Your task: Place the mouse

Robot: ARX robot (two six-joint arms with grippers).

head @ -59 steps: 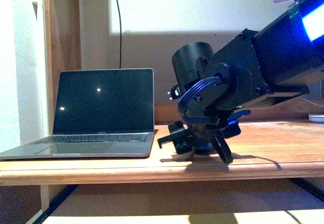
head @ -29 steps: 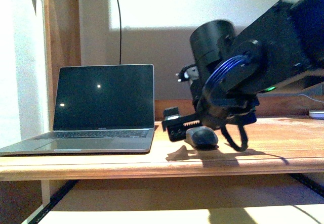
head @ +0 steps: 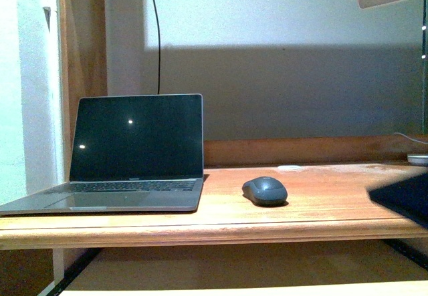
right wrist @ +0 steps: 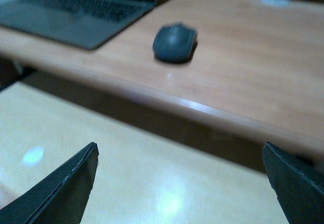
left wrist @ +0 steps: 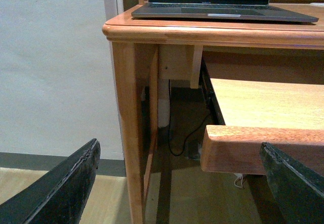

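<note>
The dark grey mouse (head: 265,191) rests alone on the wooden desk (head: 334,196), just right of the open laptop (head: 134,156). It also shows in the right wrist view (right wrist: 174,43), blurred, near the desk's front edge. My right gripper (right wrist: 179,193) is open and empty, pulled back off the desk and below its front edge, well apart from the mouse. Only a dark part of the right arm (head: 404,199) shows at the front view's right edge. My left gripper (left wrist: 179,193) is open and empty, low beside the desk's left leg (left wrist: 129,133).
A pull-out keyboard shelf (left wrist: 263,107) sits under the desktop. A small flat white disc (head: 289,168) lies at the back of the desk. A white object (head: 419,158) with a cord is at far right. A cable (head: 157,35) runs down the wall.
My right arm has let go of the mouse, lifted away and withdrawn to the right, mostly out of the front view. The mouse stays on the desk.
</note>
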